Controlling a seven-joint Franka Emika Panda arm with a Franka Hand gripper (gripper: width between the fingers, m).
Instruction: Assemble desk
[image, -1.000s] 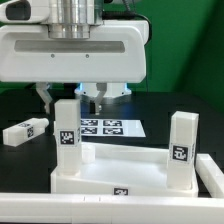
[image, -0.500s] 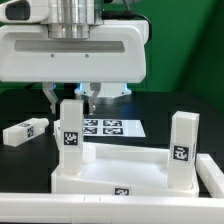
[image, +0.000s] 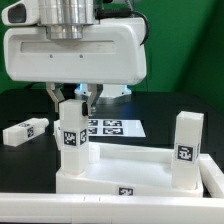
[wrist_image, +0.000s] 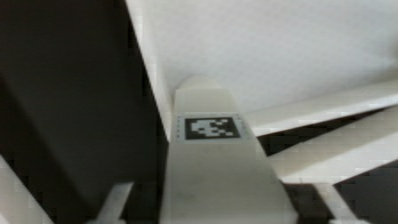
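Black bench (image: 25, 105) carrying white tabletop (image: 130, 172), claw (image: 70, 97) pinching top of upright leg (image: 70, 138) at tabletop's corner on exterior view's left, second leg (image: 187, 140) upright at tabletop's other end, loose leg (image: 25, 130) lying off tabletop, marker board (image: 112, 127) behind tabletop

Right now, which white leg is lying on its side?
The loose leg at the exterior view's left, flat on the black table. The middle leg and the right leg stand upright on the tabletop.
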